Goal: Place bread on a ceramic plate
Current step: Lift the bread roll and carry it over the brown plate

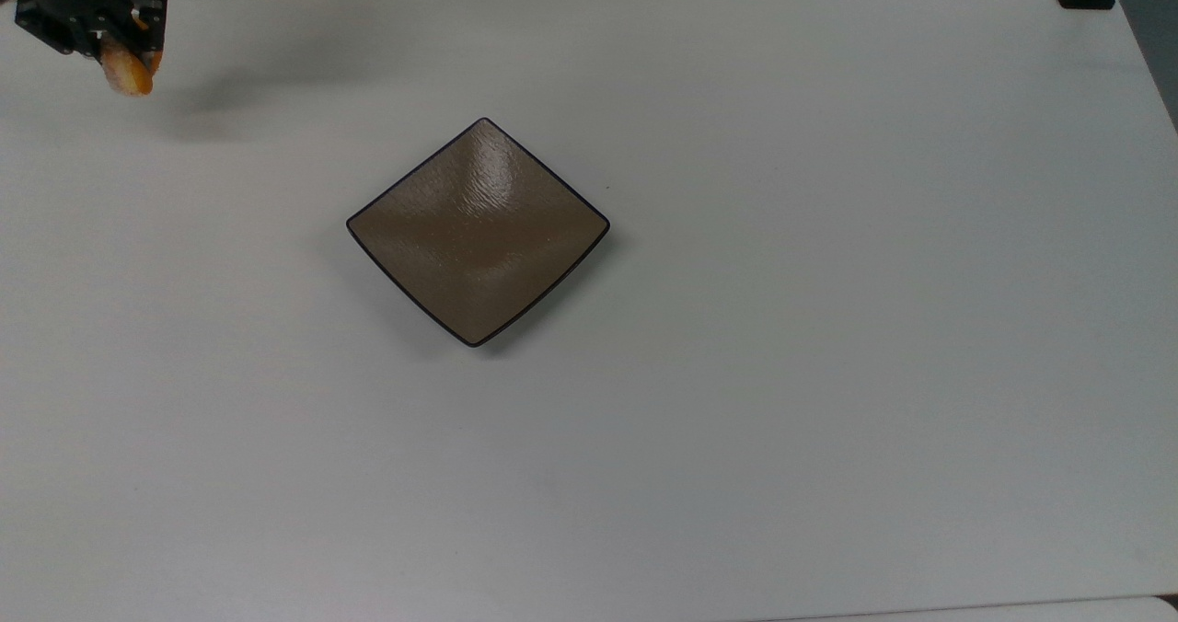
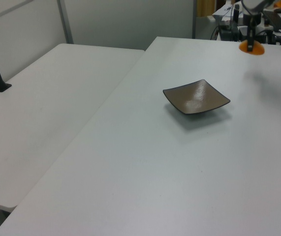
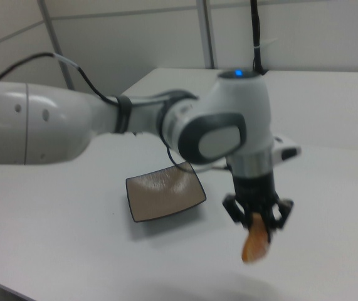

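While clamped on bread (image 3: 255, 243), tool (image 3: 256, 221) hangs above table (image 1: 828, 328), well apart from ceramic plate (image 1: 478, 231).

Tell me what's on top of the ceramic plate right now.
Nothing lies on the ceramic plate: its glossy brown surface is bare in the top, left and right views. The bread hangs clamped in the gripper above the table, well away from the plate.

No readable text, label or number appears anywhere.

Pincer (image 1: 115, 38) hides the bread's (image 1: 127, 74) upper end.
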You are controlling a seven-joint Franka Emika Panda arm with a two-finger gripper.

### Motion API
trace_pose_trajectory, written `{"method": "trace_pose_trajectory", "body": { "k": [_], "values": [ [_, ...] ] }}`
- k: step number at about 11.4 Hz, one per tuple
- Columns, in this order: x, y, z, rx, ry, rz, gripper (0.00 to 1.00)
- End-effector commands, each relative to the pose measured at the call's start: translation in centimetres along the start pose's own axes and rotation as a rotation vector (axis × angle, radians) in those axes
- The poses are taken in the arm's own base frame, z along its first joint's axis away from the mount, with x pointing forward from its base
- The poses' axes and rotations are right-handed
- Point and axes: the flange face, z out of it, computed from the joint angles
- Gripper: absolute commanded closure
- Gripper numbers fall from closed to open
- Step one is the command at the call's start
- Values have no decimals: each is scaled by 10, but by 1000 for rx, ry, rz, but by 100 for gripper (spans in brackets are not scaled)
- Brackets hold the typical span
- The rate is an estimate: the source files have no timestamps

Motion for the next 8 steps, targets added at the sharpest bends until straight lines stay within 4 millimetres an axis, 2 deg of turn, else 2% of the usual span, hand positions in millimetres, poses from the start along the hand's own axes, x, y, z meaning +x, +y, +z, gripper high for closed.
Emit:
{"method": "trace_pose_trajectory", "body": {
  "k": [1,3,5,7,8],
  "values": [
    [42,-44,-40,27,54,103,67],
    [70,-85,-52,38,77,174,67],
    [97,-140,-61,63,68,216,67],
    [117,-182,-61,67,61,245,66],
    [123,-197,-57,75,58,251,66]
  ]
}}
